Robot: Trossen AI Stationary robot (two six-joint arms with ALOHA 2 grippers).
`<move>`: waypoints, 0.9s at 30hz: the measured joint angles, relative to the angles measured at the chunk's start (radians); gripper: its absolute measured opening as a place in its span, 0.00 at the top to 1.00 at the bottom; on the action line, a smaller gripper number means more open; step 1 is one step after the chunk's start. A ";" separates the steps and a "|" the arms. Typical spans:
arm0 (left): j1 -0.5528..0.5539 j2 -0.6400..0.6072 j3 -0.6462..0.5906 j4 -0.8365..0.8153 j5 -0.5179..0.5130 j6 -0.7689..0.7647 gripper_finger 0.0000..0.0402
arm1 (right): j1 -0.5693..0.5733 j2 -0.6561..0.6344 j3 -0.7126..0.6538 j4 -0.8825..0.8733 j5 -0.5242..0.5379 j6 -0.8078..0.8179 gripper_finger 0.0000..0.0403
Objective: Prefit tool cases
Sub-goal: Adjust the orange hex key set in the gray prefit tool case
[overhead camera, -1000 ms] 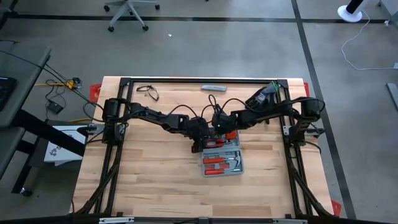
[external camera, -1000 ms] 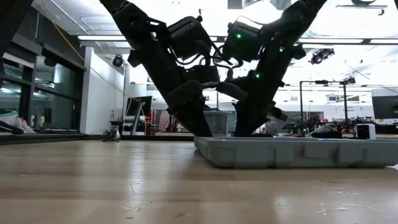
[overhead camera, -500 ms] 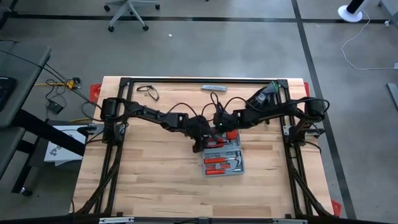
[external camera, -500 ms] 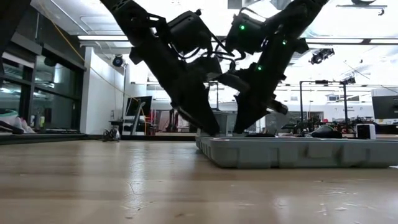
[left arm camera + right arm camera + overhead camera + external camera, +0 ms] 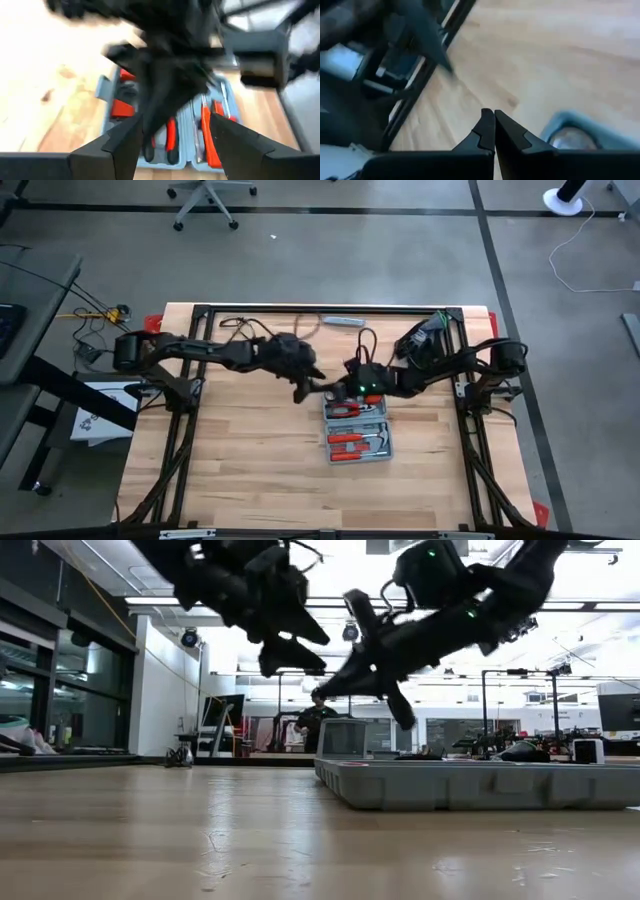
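Two dark jointed arms, looped black cables, small green lights, black wedge-shaped fingers [image 5: 512,135].

Blurred and cropped views of the open tool case

The left wrist view is motion-blurred; a dark arm [image 5: 170,65] covers the middle of the tool case [image 5: 105,87], its near edge in view. In the low view only its side wall [image 5: 480,785] shows.

Open tool case [image 5: 357,432] lies on the table [image 5: 230,470], both arms above it.
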 joint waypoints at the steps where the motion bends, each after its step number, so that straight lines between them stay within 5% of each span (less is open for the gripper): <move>1: 0.007 -0.014 -0.029 0.024 0.005 -0.022 0.47 | 0.000 0.001 -0.012 0.022 -0.008 0.002 1.00; 10: 0.021 -0.058 -0.128 0.120 0.040 -0.131 0.48 | 0.014 0.019 0.007 0.130 -0.059 -0.059 1.00; 20: 0.024 -0.059 -0.128 0.114 0.028 -0.113 0.48 | 0.008 0.254 0.035 0.297 -0.125 0.063 1.00; 27: 0.028 -0.059 -0.128 0.112 0.026 -0.113 0.48 | 0.010 0.106 0.056 0.202 -0.107 -0.002 1.00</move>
